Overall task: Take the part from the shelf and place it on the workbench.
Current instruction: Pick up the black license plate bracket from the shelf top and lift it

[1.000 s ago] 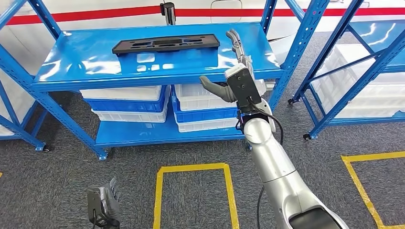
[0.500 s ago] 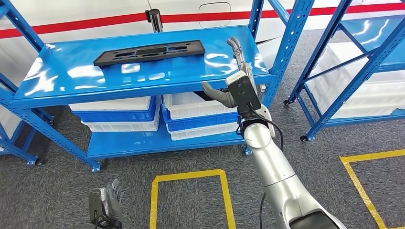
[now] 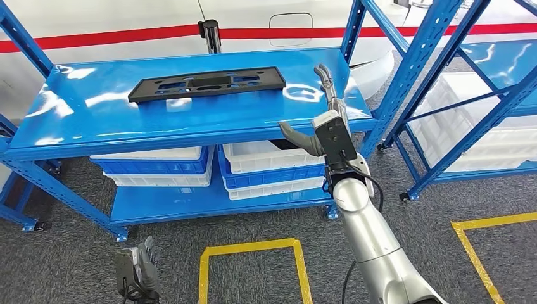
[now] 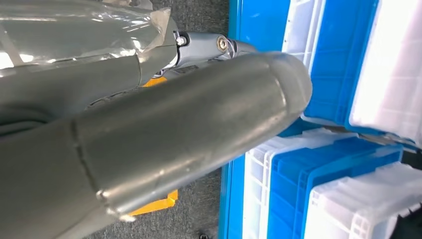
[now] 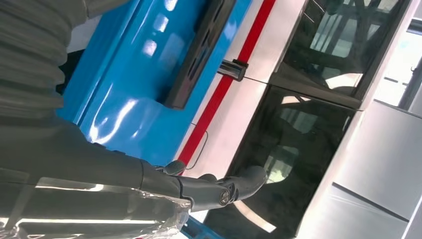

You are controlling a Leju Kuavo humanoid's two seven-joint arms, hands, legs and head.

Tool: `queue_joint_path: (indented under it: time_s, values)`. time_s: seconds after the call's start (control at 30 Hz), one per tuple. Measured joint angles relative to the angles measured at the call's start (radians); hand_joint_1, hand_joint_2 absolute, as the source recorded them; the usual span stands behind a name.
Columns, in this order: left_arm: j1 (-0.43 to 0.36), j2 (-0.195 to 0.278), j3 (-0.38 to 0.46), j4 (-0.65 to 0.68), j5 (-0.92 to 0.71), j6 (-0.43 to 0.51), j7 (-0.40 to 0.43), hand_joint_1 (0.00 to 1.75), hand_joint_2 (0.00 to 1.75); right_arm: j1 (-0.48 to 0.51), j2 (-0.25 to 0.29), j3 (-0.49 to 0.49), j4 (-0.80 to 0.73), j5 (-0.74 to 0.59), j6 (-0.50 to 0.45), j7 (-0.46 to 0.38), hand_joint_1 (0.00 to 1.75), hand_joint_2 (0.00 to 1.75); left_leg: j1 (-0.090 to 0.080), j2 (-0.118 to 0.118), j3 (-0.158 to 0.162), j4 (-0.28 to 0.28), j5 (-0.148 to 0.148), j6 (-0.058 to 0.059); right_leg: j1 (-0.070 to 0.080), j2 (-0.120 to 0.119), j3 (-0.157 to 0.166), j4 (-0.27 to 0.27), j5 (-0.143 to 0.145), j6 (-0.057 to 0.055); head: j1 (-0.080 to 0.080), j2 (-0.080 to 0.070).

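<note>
The part is a long flat black plastic panel with cut-outs, lying on the blue top shelf towards its back; the right wrist view shows the panel too. My right hand is raised at the shelf's front right, fingers stretched up over the shelf edge and thumb out to the left, holding nothing, well right of the part. In the right wrist view its fingers are extended. My left hand hangs low by the floor; its thumb is large in the left wrist view.
White and blue bins are stacked on the lower shelf. A second blue rack with white bins stands to the right. Yellow tape squares mark the grey carpet. A dark post stands behind the shelf.
The camera has shifted, so the whole scene moved. The shelf looks nearer and my right hand sits a little lower and further right in the picture. Nothing was grasped.
</note>
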Motion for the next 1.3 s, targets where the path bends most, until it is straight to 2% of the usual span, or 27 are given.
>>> queue_joint_path:
  time_s: [0.03, 0.1, 0.17, 0.2, 0.23, 0.3, 0.33, 0.43, 0.47, 0.5, 0.53, 0.6, 0.63, 0.67, 0.8, 0.87, 0.93, 0.97, 1.0, 1.03, 1.07, 1.1, 1.13, 1.17, 1.2, 1.23, 1.3]
  values:
    - [0.003, 0.0, 0.0, 0.0, 0.001, 0.002, 0.0, 0.0, 0.0, 0.006, -0.001, 0.0, -0.002, 0.001, 0.0, 0.0, 0.0, 1.75, -0.001, -0.001, 0.011, 0.0, -0.009, -0.002, 0.0, 0.0, 0.001, -0.043, 0.025, 0.005, 0.0, 0.0]
    - [0.007, -0.001, 0.0, 0.0, 0.001, 0.003, 0.0, 0.0, 0.0, 0.013, -0.002, -0.002, -0.008, 0.003, -0.001, 0.002, 0.0, 1.75, -0.005, -0.002, 0.034, 0.002, -0.03, -0.007, 0.001, -0.004, 0.027, -0.173, 0.119, 0.018, 0.0, 0.0]
    - [0.009, -0.002, 0.0, 0.0, 0.001, 0.004, 0.0, 0.0, 0.0, 0.018, -0.003, -0.004, -0.012, 0.006, -0.001, 0.005, 0.0, 1.75, -0.008, -0.003, 0.046, 0.003, -0.047, -0.016, 0.005, -0.008, 0.048, -0.251, 0.177, 0.002, -0.001, 0.0]
    - [0.01, -0.003, 0.0, 0.0, 0.001, 0.005, 0.0, 0.0, 0.0, 0.02, -0.004, -0.005, -0.015, 0.008, -0.002, 0.006, 0.0, 1.75, -0.009, -0.003, 0.048, 0.007, -0.051, -0.021, 0.006, -0.01, 0.053, -0.26, 0.184, -0.014, -0.001, 0.0]
    - [0.011, -0.003, 0.0, 0.0, 0.001, 0.007, 0.0, 0.0, 0.0, 0.022, -0.004, -0.006, -0.019, 0.01, -0.002, 0.008, 0.0, 1.75, -0.009, -0.003, 0.049, 0.01, -0.055, -0.026, 0.004, -0.009, 0.063, -0.262, 0.18, -0.028, -0.001, 0.0]
    - [0.011, -0.004, 0.0, -0.001, 0.001, 0.01, 0.0, 0.0, 0.0, 0.025, -0.003, -0.007, -0.028, 0.012, -0.003, 0.008, 0.0, 1.75, -0.005, 0.0, 0.038, 0.048, -0.06, -0.036, -0.003, -0.007, 0.081, -0.265, 0.175, -0.045, -0.003, 0.0]
    - [0.01, -0.004, 0.0, -0.002, 0.001, 0.011, 0.0, 0.0, 0.0, 0.026, -0.002, -0.007, -0.032, 0.014, -0.003, 0.008, 0.0, 1.75, -0.002, 0.002, 0.018, 0.086, -0.065, -0.043, -0.006, -0.006, 0.092, -0.265, 0.169, -0.051, -0.004, 0.0]
    - [0.015, -0.005, 0.0, -0.003, 0.001, 0.017, 0.0, 0.0, 0.0, 0.031, -0.001, -0.007, -0.035, 0.016, -0.003, 0.008, 0.0, 1.75, 0.014, 0.008, -0.097, 0.247, -0.111, -0.065, -0.006, -0.005, 0.12, -0.265, 0.144, -0.058, -0.007, 0.0]
    - [0.018, -0.005, 0.0, -0.003, 0.001, 0.019, 0.0, 0.0, 0.0, 0.034, -0.001, -0.007, -0.035, 0.016, -0.003, 0.008, 0.0, 1.75, 0.019, 0.009, -0.129, 0.274, -0.125, -0.07, -0.006, -0.005, 0.13, -0.265, 0.135, -0.058, -0.007, 0.0]
    - [0.021, -0.005, 0.001, -0.003, 0.001, 0.02, 0.0, 0.0, 0.0, 0.036, -0.001, -0.007, -0.035, 0.016, -0.002, 0.009, 0.0, 1.75, 0.022, 0.01, -0.145, 0.269, -0.123, -0.073, -0.007, -0.004, 0.141, -0.265, 0.126, -0.056, -0.008, 0.0]
    - [0.022, -0.004, 0.001, -0.004, 0.002, 0.021, 0.0, 0.0, 0.0, 0.037, -0.001, -0.007, -0.035, 0.016, -0.002, 0.009, 0.0, 1.75, 0.026, 0.011, -0.144, 0.233, -0.101, -0.074, -0.007, -0.003, 0.154, -0.265, 0.116, -0.054, -0.008, 0.0]
    - [0.023, -0.003, 0.001, -0.007, 0.003, 0.022, 0.0, 0.0, 0.0, 0.036, -0.001, -0.007, -0.035, 0.016, 0.0, 0.009, 0.0, 1.75, 0.028, 0.014, -0.106, 0.107, -0.011, -0.071, -0.007, -0.003, 0.182, -0.266, 0.095, -0.047, -0.007, 0.0]
    - [0.023, -0.002, 0.002, -0.009, 0.003, 0.022, 0.0, 0.0, 0.0, 0.034, -0.001, -0.007, -0.035, 0.016, 0.0, 0.009, 0.0, 1.75, 0.026, 0.016, -0.087, 0.058, 0.015, -0.067, -0.006, -0.002, 0.19, -0.269, 0.085, -0.041, -0.007, 0.0]
    - [0.023, -0.001, 0.002, -0.011, 0.004, 0.021, 0.0, 0.0, 0.0, 0.032, -0.001, -0.007, -0.035, 0.016, 0.001, 0.01, 0.0, 1.75, 0.022, 0.017, -0.071, 0.028, 0.03, -0.062, -0.004, -0.002, 0.198, -0.274, 0.077, -0.034, -0.006, 0.0]
    - [0.02, 0.0, 0.004, -0.021, 0.005, 0.021, 0.0, 0.0, 0.0, 0.03, -0.005, -0.006, -0.04, 0.015, 0.0, 0.013, 0.0, 1.75, 0.015, 0.01, -0.027, 0.002, 0.022, -0.028, 0.002, -0.003, 0.217, -0.242, 0.076, -0.002, -0.002, 0.0]
    - [0.016, 0.002, 0.006, -0.023, 0.004, 0.021, 0.0, 0.0, 0.0, 0.032, -0.009, -0.006, -0.042, 0.014, 0.0, 0.015, 0.0, 1.75, 0.013, 0.008, -0.005, 0.0, 0.015, -0.013, 0.0, -0.004, 0.169, -0.156, 0.059, 0.0, -0.001, 0.0]
    - [0.015, 0.003, 0.008, -0.023, 0.004, 0.02, 0.0, 0.0, 0.0, 0.043, -0.014, -0.006, -0.042, 0.014, -0.001, 0.015, 0.0, 1.75, 0.009, 0.005, 0.006, 0.001, 0.001, -0.006, 0.0, -0.004, 0.08, -0.036, 0.02, -0.005, -0.001, 0.0]
    - [0.015, 0.003, 0.008, -0.023, 0.004, 0.02, 0.0, 0.0, 0.0, 0.05, -0.016, -0.006, -0.042, 0.014, -0.002, 0.015, 0.0, 1.75, 0.007, 0.003, 0.012, 0.001, -0.007, -0.005, 0.001, -0.004, 0.039, 0.001, 0.0, -0.007, -0.001, 0.0]
    - [0.016, 0.003, 0.009, -0.023, 0.004, 0.02, 0.0, 0.0, 0.0, 0.056, -0.017, -0.006, -0.042, 0.013, -0.003, 0.015, 0.0, 1.75, 0.005, 0.001, 0.021, 0.001, -0.016, -0.004, 0.001, -0.004, 0.013, 0.006, -0.01, -0.008, 0.0, 0.0]
    - [0.016, 0.003, 0.009, -0.023, 0.004, 0.02, 0.0, 0.0, 0.0, 0.061, -0.019, -0.006, -0.043, 0.013, -0.004, 0.015, 0.0, 1.75, 0.003, -0.001, 0.031, 0.001, -0.025, -0.004, 0.002, -0.004, 0.004, -0.022, 0.0, -0.005, 0.0, 0.0]
    - [0.016, 0.003, 0.01, -0.023, 0.003, 0.02, 0.0, 0.0, 0.0, 0.065, -0.02, -0.006, -0.044, 0.013, -0.006, 0.015, 0.0, 1.75, 0.0, -0.002, 0.044, 0.001, -0.035, -0.005, 0.003, -0.004, 0.01, -0.078, 0.031, 0.001, 0.0, 0.0]
    - [0.015, 0.003, 0.011, -0.023, 0.002, 0.02, 0.0, 0.0, 0.0, 0.067, -0.021, -0.007, -0.046, 0.013, -0.008, 0.015, 0.0, 1.75, -0.003, -0.003, 0.056, 0.001, -0.045, -0.007, 0.004, -0.006, 0.023, -0.144, 0.08, 0.009, 0.0, 0.0]
    - [0.015, 0.003, 0.012, -0.022, 0.002, 0.02, 0.0, 0.0, 0.0, 0.069, -0.022, -0.007, -0.048, 0.013, -0.011, 0.015, 0.0, 1.75, -0.005, -0.004, 0.068, 0.002, -0.057, -0.009, 0.005, -0.009, 0.035, -0.2, 0.121, 0.009, -0.001, 0.0]
    - [0.013, 0.004, 0.012, -0.022, 0.001, 0.02, 0.0, 0.0, 0.0, 0.072, -0.023, -0.007, -0.051, 0.013, -0.013, 0.016, 0.0, 1.75, -0.007, -0.004, 0.075, 0.002, -0.066, -0.014, 0.008, -0.012, 0.049, -0.238, 0.154, 0.003, -0.001, 0.0]
    - [0.011, 0.004, 0.013, -0.022, 0.0, 0.021, 0.0, 0.0, 0.0, 0.075, -0.025, -0.008, -0.055, 0.014, -0.015, 0.017, 0.0, 1.75, -0.008, -0.005, 0.081, 0.006, -0.073, -0.019, 0.011, -0.015, 0.056, -0.253, 0.173, -0.009, 0.0, 0.0]
    - [0.01, 0.004, 0.013, -0.022, -0.001, 0.021, 0.0, 0.0, 0.0, 0.077, -0.026, -0.008, -0.06, 0.014, -0.017, 0.018, 0.0, 1.75, -0.009, -0.005, 0.082, 0.012, -0.075, -0.024, 0.012, -0.016, 0.061, -0.256, 0.175, -0.023, 0.001, 0.0]
    - [0.005, 0.004, 0.013, -0.023, -0.005, 0.024, 0.0, 0.0, 0.0, 0.081, -0.026, -0.011, -0.075, 0.014, -0.019, 0.018, 0.0, 1.75, -0.007, -0.003, 0.055, 0.063, -0.059, -0.033, 0.005, -0.013, 0.077, -0.261, 0.181, -0.041, 0.003, 0.0]
